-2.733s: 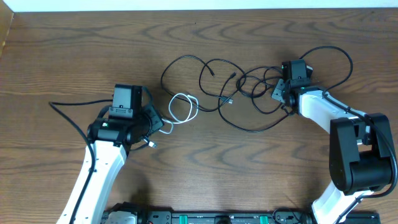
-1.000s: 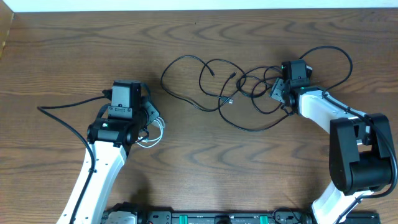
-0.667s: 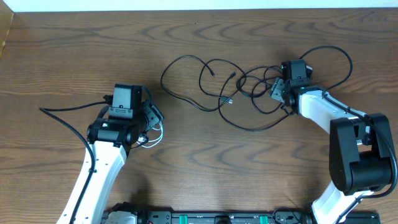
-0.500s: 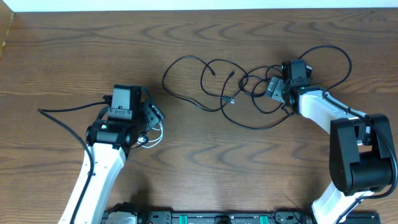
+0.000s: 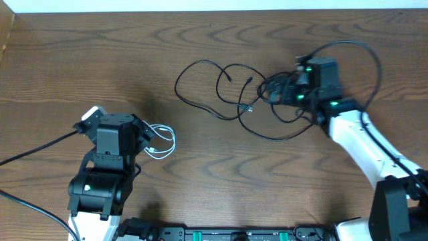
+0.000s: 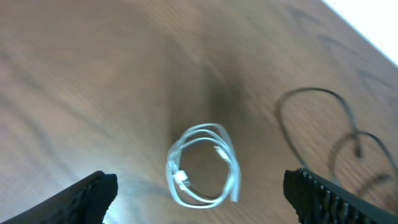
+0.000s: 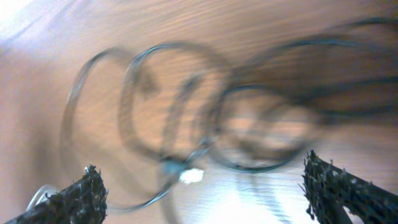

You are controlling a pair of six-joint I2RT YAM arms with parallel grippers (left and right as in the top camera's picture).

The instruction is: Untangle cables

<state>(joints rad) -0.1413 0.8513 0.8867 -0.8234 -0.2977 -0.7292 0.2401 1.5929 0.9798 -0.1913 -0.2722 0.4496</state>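
White arm links (image 5: 354, 134), black joints (image 5: 100, 191)

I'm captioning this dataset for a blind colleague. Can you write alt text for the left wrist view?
A white cord lies coiled on the wooden table, framed by the wide-open jaws of the left gripper, which hold nothing. Loops of black cable lie towards the right edge, apart from it.

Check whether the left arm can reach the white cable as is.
Probably yes: the white cable lies coiled on bare table, apart from the black cables, right under the open left gripper.
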